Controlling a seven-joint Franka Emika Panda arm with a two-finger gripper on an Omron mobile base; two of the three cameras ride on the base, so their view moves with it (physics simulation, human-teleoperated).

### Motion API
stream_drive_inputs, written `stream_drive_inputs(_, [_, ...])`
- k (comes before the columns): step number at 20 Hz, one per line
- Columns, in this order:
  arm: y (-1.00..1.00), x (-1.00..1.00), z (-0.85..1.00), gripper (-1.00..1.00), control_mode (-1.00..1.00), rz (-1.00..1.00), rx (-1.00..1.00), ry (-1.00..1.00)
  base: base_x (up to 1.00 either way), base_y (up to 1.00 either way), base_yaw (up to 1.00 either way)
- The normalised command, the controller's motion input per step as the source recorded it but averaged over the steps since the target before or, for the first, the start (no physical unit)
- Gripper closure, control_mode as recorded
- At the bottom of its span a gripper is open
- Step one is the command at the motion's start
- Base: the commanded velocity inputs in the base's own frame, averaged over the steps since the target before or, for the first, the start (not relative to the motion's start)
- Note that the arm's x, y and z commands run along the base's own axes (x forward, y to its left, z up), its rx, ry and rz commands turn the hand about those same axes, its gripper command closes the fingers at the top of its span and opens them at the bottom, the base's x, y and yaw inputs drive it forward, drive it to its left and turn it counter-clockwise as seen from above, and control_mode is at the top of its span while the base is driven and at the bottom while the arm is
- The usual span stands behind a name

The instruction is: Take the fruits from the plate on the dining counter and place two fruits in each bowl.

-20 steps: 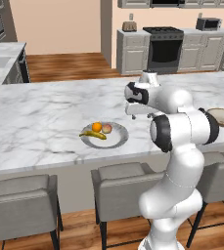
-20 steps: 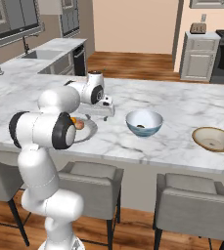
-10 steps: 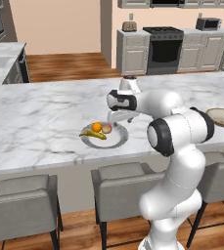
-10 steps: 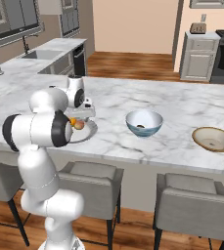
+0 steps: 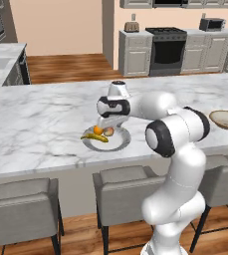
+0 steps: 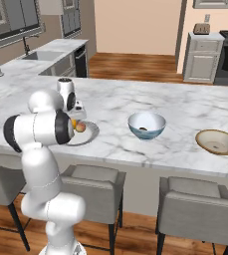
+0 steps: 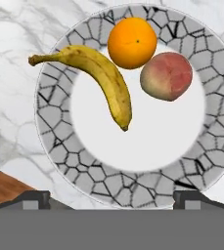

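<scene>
The grey plate (image 7: 52, 117) lies on the white marble dining counter (image 5: 41, 124). On it rest a yellow banana (image 7: 106, 80), a round orange (image 7: 132, 43) and a pinkish-red peach (image 7: 167, 75). My gripper (image 7: 114, 200) hangs open straight above the plate (image 5: 120, 144), empty, its fingertips (image 7: 33, 197) well apart. From the left base view the gripper (image 5: 105, 125) sits just over the orange (image 5: 98, 130) and peach (image 5: 108, 132). The white-and-blue bowl (image 6: 147, 124) holds a small brown kiwi (image 6: 142, 129). The tan bowl (image 6: 217, 142) appears empty.
Grey stools (image 5: 120, 182) line the counter's near edge. The plate (image 6: 91, 133) lies left of the blue bowl, with the tan bowl (image 5: 226, 118) farther right. Behind are grey cabinets and a stove (image 5: 168, 50), and a sink counter (image 6: 46, 57) at the far left.
The arm has moved a short way left from just beside the plate to a spot over the plate. The gripper stayed open and empty. The fruits on the plate have not moved.
</scene>
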Motion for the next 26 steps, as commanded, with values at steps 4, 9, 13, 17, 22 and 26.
stream_drive_inputs(4, [0.32, 0.16, -0.41, -1.0, -1.0, 0.09, 0.0, 0.0, 0.0, 0.0, 0.0])
stream_drive_inputs(9, [0.26, 0.16, -0.46, -1.0, -1.0, 0.04, 0.0, 0.0, 0.0, 0.0, 0.0])
stream_drive_inputs(13, [0.0, 0.41, -0.26, -1.0, -1.0, 0.0, 0.01, 0.0, 0.0, 0.0, 0.0])
stream_drive_inputs(17, [0.0, 0.33, -0.23, -1.0, -1.0, 0.0, 0.0, 0.0, 0.0, 0.0, 0.0])
stream_drive_inputs(22, [0.0, 0.26, -0.29, -1.0, -1.0, 0.0, 0.0, 0.01, 0.0, 0.0, 0.0])
stream_drive_inputs(26, [0.0, 0.24, -0.3, -1.0, -1.0, 0.0, 0.0, 0.02, 0.0, 0.0, 0.0])
